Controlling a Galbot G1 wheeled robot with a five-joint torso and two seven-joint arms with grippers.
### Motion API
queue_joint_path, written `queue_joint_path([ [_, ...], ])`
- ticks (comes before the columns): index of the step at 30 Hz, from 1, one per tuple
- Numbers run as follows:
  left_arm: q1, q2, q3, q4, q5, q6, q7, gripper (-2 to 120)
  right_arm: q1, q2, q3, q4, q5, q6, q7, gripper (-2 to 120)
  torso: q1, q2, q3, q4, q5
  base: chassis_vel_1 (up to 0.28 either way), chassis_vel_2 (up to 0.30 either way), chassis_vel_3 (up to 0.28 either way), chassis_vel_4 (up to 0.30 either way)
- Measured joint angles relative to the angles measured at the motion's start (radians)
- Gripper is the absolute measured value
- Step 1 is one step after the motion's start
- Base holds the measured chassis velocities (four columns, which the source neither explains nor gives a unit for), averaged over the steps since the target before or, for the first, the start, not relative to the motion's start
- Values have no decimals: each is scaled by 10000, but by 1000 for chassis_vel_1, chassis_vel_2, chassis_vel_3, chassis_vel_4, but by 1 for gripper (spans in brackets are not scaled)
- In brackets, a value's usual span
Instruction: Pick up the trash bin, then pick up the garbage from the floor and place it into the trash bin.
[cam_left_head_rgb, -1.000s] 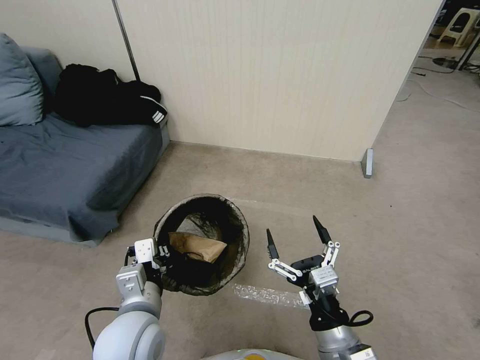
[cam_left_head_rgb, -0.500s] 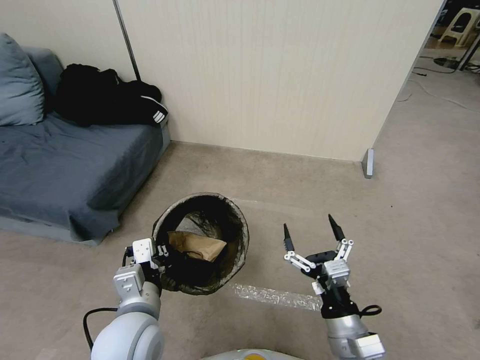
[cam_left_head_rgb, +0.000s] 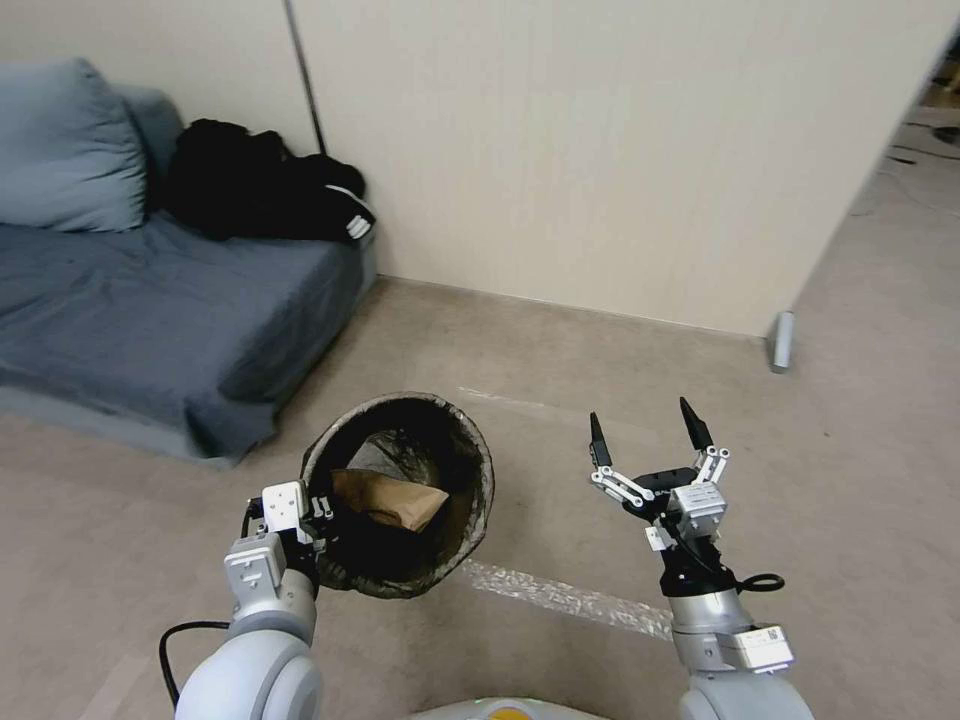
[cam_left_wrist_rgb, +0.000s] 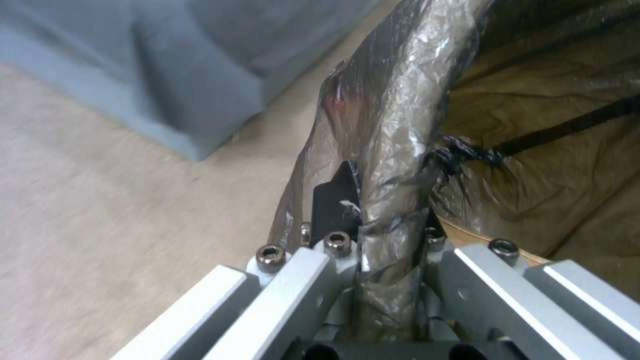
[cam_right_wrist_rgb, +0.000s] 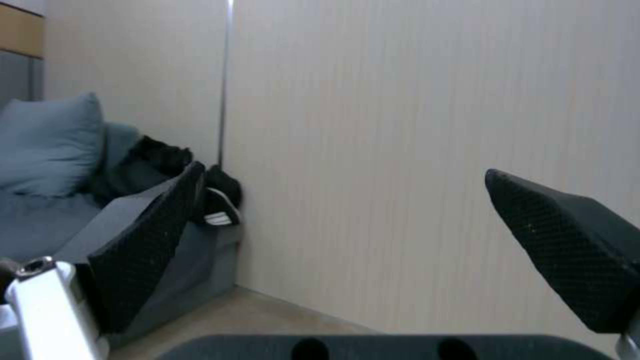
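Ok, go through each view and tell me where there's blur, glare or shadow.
Head view: sharp, even light, a dark hollow inside the bin, straight wall edges bowing toward the corners. Left wrist view: soft all over, with glare streaks on the bag liner clamped in the left pincer. Right wrist view: the open right pincer looms clearer; the wall behind is blurred.

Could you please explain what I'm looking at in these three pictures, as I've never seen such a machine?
It is a wheeled robot with two arms. The wide picture comes from its head camera, looking down at a carpeted floor. The left gripper is shut on the rim of the bin, which holds a brown paper bag. The close-up from the left wrist shows that grip. The right gripper is open and holds nothing; its wrist camera looks between the fingers at a wall and sofa.
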Motion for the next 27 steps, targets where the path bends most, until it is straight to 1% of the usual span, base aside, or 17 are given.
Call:
queue_joint_path([
  [6, 69, -3, 3, 0, 8, 53, 44, 0, 83, 13, -29, -49, 9, -18, 17, 100, 1, 0, 0, -1, 0, 110, 111, 117, 103],
  [10, 98, -7, 6, -1, 17, 58, 58, 0, 123, 3, -34, -49, 9, -94, 32, 100, 0, 0, 1, 3, 0, 125, 134, 132, 133],
  [13, 123, -18, 9, -41, 20, 58, 89, 0, 140, -2, -41, -31, 13, -154, 34, 100, 0, 0, 0, -2, 0, 124, 113, 109, 133],
  [27, 202, -12, 14, -97, 23, 14, 119, 0, 139, 24, -208, 39, -46, -202, 18, 100, 0, 0, 0, -1, 0, 123, 132, 118, 119],
])
